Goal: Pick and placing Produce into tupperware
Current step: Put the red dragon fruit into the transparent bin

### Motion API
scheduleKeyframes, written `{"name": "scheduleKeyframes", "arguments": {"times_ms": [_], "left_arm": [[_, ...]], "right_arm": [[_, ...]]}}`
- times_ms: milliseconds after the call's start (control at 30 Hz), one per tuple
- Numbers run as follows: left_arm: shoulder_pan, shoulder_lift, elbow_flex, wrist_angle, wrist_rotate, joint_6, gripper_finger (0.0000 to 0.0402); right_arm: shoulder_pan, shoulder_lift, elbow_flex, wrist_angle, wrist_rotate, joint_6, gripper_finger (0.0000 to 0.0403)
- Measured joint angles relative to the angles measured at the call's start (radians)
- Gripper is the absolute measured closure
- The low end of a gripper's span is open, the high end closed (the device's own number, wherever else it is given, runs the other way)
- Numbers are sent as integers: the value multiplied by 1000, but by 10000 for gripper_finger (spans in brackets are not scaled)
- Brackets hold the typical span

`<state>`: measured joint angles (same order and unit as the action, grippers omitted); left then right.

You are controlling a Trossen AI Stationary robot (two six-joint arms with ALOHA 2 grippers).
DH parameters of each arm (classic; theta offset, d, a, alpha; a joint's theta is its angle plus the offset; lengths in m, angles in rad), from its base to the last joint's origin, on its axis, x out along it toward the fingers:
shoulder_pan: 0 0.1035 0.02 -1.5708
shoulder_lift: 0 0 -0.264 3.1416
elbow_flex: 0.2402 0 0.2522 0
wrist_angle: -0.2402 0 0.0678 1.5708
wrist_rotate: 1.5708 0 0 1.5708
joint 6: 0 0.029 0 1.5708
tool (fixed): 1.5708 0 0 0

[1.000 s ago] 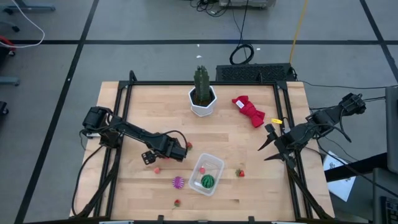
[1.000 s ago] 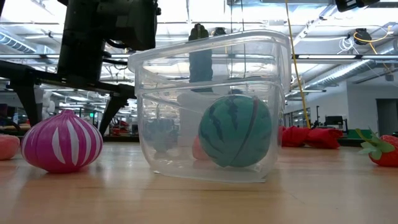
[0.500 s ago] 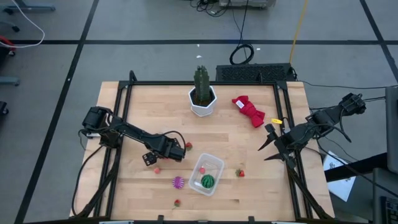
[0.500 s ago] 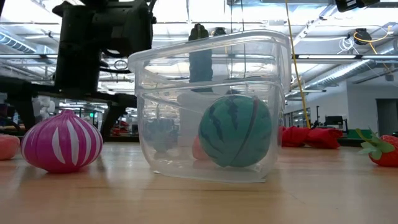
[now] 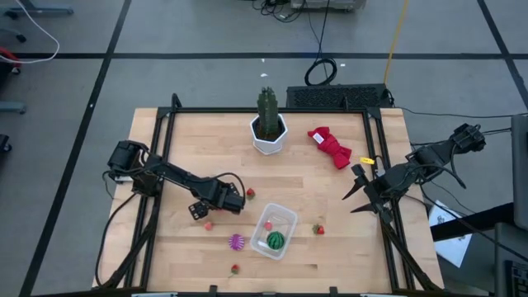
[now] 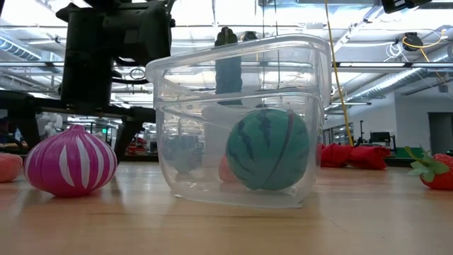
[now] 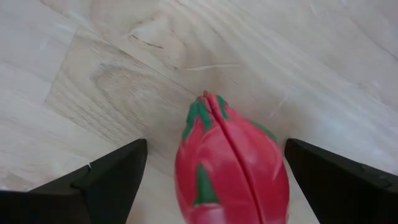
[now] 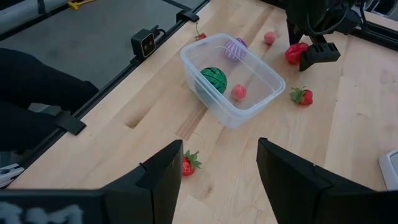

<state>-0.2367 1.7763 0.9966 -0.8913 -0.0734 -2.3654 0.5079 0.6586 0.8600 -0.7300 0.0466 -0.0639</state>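
Left gripper [image 5: 239, 198] is hanging left of centre in the overhead picture, its fingers [image 7: 109, 180] spread wide on either side of a red piece with green flecks [image 7: 231, 171] that is lying on the wooden table [image 5: 190, 148]; the piece is sitting between them without being pinched. Right gripper [image 5: 356, 194] is waiting at the right edge of the table, its fingers [image 8: 158, 177] standing apart and gripping nothing. Clear tupperware [image 5: 274, 231] is sitting at lower centre, holding a green striped ball [image 5: 275, 241] and a small pink bit [image 8: 239, 93]. Purple spiky piece [image 5: 237, 242] is lying just left of the container, and a strawberry [image 5: 318, 229] just right of it.
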Motion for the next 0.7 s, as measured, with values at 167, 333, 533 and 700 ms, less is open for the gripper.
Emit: {"name": "scheduleKeyframes", "arguments": {"times_ms": [167, 333, 533, 700], "left_arm": [[6, 1, 0, 1, 1, 8, 14], [8, 2, 0, 1, -3, 14, 69], [8, 2, -1, 0, -19, 6, 144], [8, 3, -1, 0, -23, 4, 182]], "right_arm": [[0, 0, 0, 0, 0, 0, 206], [0, 0, 0, 0, 0, 0, 206], [0, 0, 0, -1, 0, 0, 206], [0, 0, 0, -1, 0, 0, 206]]}}
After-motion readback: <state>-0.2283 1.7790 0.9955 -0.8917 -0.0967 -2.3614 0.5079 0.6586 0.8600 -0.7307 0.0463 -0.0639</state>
